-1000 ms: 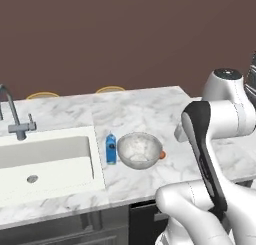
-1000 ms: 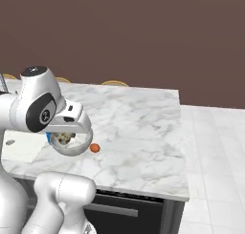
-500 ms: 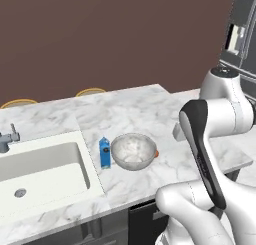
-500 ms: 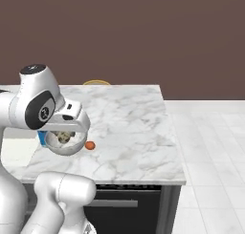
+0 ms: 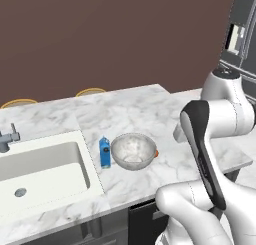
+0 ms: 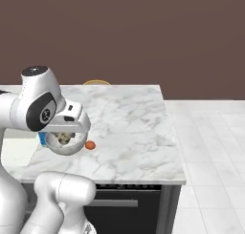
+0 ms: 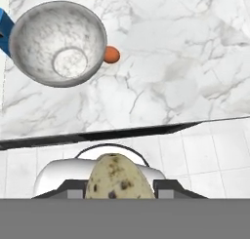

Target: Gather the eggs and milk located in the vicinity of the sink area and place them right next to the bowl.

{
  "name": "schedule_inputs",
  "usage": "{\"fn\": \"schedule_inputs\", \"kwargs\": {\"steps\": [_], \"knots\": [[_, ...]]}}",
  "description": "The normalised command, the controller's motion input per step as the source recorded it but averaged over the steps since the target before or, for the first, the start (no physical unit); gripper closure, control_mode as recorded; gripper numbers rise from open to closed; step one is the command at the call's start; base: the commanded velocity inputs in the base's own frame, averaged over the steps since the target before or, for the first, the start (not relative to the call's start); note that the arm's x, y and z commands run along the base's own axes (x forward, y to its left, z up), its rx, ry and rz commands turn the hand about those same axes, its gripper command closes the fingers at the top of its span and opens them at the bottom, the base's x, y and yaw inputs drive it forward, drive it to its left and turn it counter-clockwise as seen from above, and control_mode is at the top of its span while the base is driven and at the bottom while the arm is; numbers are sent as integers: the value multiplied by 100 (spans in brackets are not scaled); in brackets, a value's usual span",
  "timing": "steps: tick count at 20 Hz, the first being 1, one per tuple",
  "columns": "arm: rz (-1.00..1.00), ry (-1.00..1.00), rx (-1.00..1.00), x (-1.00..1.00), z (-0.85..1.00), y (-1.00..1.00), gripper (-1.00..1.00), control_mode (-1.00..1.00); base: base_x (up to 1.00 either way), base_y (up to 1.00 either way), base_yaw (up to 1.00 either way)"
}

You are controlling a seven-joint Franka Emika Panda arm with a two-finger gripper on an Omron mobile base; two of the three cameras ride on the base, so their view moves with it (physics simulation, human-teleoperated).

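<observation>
Jaws pinch egg; milk already touches bowl. Next: carry egg to counter beside bowl.

we see the milk cut off by the hand view's left edge and partly behind the bowl. the held egg loses its lower part at the bottom. in the left base view the sink and its faucet run off the left edge.
</observation>
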Motion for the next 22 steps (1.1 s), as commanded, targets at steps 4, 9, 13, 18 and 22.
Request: {"fn": "schedule_inputs", "kwargs": {"steps": [4, 9, 13, 18, 22], "knots": [[32, 0, 7, 7, -17, 0, 100, -100, 0, 0, 0], [58, -1, 11, 18, -27, 0, 100, -100, 0, 0, 0], [46, 0, 1, 46, -12, 30, 100, -100, 0, 0, 0], [23, 0, -7, 29, 0, 46, 100, -100, 0, 0, 0], [10, 1, -11, 33, -10, 16, 100, -100, 0, 0, 0]]}}
